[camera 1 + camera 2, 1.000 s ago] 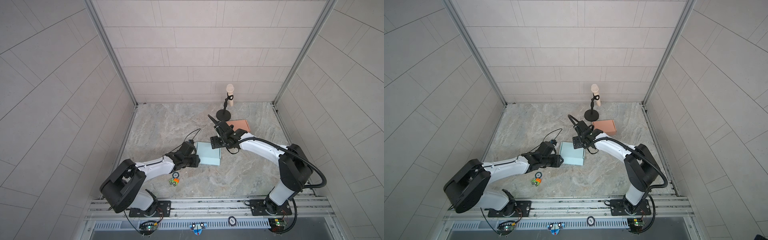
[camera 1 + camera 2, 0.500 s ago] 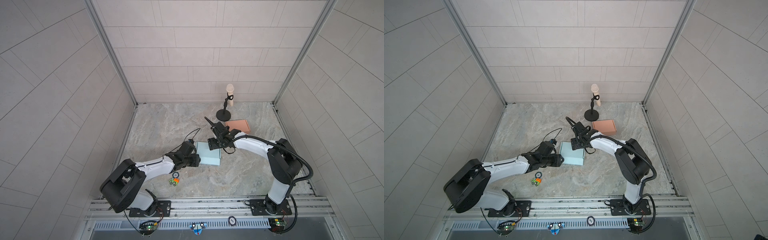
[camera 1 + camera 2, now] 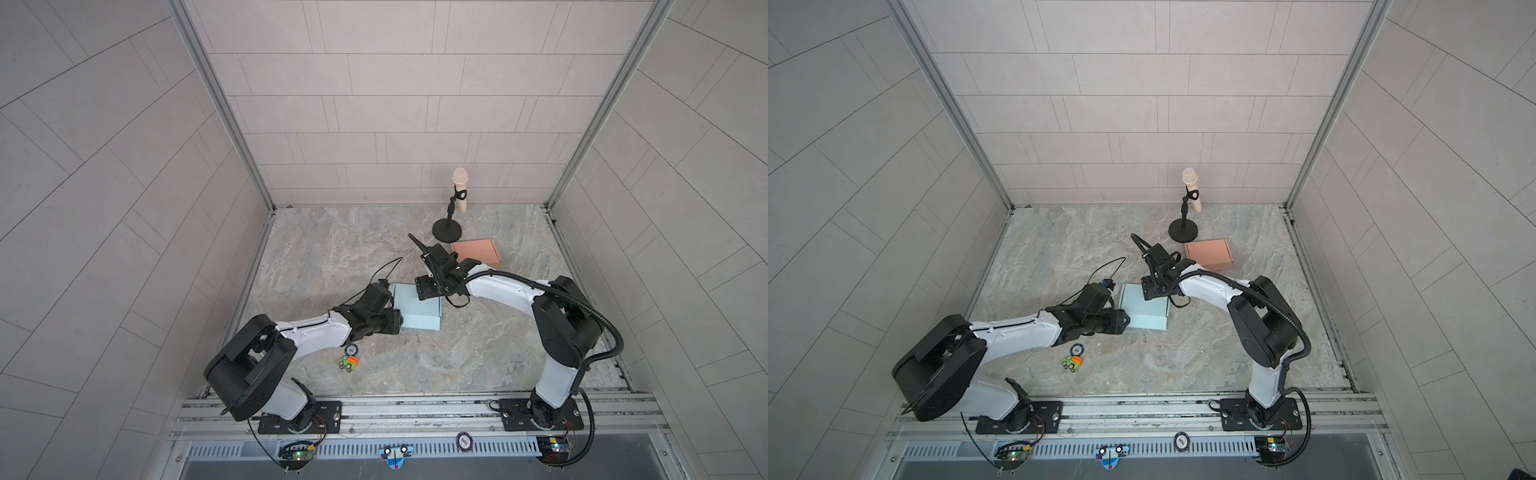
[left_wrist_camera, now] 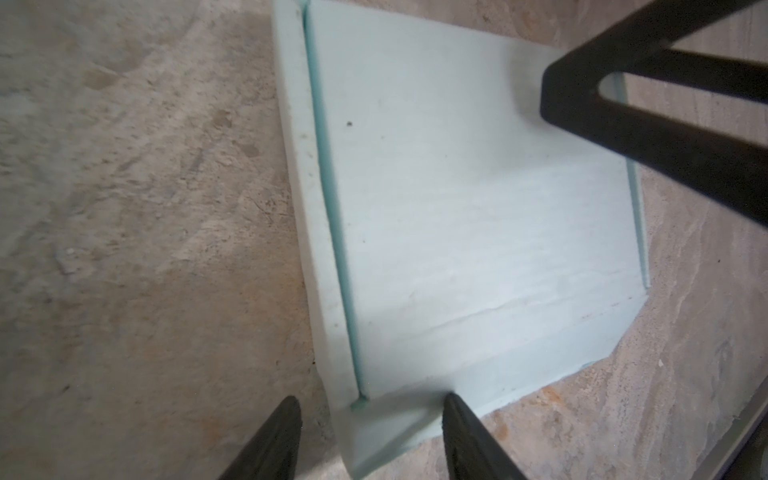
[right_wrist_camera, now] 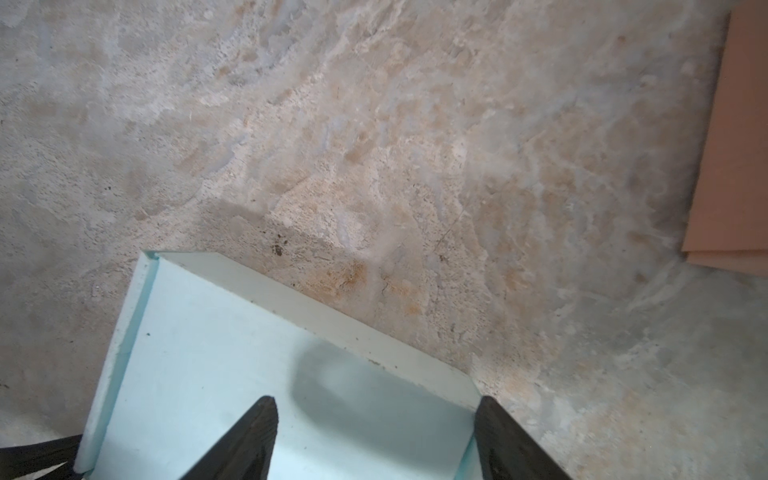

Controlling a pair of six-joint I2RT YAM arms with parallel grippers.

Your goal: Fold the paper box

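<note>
Left fingers (image 4: 282,432) stand apart, straddling one corner of the blue box (image 4: 457,208): one is over the corner flap, the other over bare worktop (image 3: 457,353). Right fingers (image 5: 249,436) are also apart, above the lid at the box's far edge. The box lies flat mid-worktop, between both arms. A brown box (image 3: 478,252) sits well apart, behind it.

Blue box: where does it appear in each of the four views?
Top view: blue box just below centre.
Top view: box in the same spot.
Left wrist: box fills the middle.
Right wrist: box under the right gripper.
Shared landmark: that gripper, over the box in all four.
</note>
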